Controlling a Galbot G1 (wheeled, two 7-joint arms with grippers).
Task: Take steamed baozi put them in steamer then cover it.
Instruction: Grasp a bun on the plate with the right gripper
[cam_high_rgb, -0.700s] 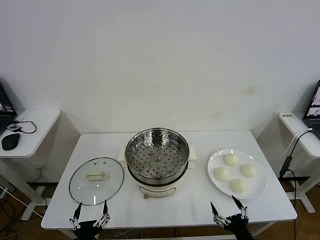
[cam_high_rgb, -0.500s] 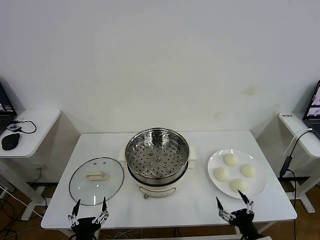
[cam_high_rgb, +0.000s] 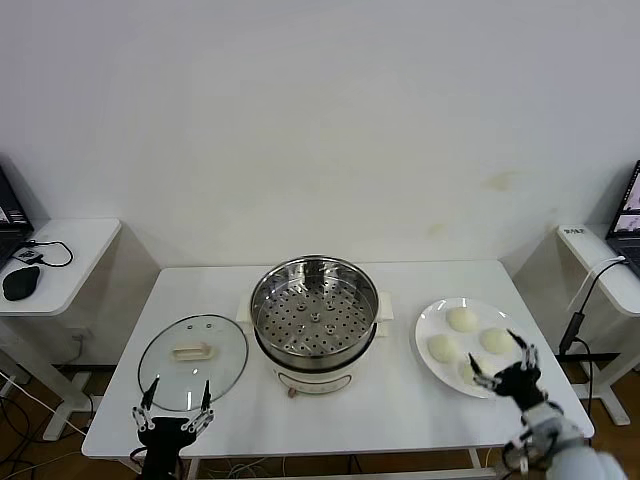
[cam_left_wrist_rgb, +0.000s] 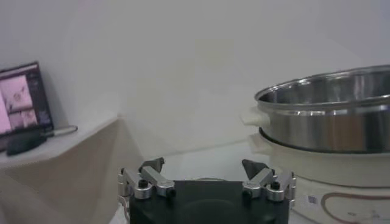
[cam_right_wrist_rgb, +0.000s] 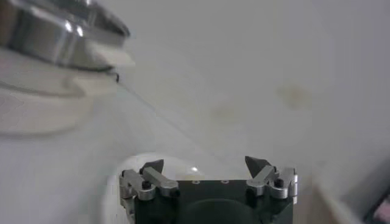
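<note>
The right gripper (cam_high_rgb: 497, 359) hangs with its fingers spread and nothing between them, over the near edge of the white plate (cam_high_rgb: 431, 365), above and to the right of the nearest bun. Its own wrist view confirms the jaws apart and bare. The steamed baozi (cam_high_rgb: 462, 320), four pale buns, lie together on that plate at the right side of the white table (cam_high_rgb: 400, 410), none of them gripped.

The left gripper (cam_high_rgb: 177, 400) hangs raised at the table's near left edge, fingers likewise spread and holding nothing, just short of the cover (cam_high_rgb: 193, 361). The cover lies flat on the table, cream handle facing up, left of the steamer (cam_high_rgb: 314, 322) and apart from it.

The steamer stands at the table's centre on its cream base, lid off, perforated tray exposed, with no bun inside. From the left wrist view, the steel pot (cam_left_wrist_rgb: 329, 109) rises beside the left gripper (cam_left_wrist_rgb: 203, 171).
</note>
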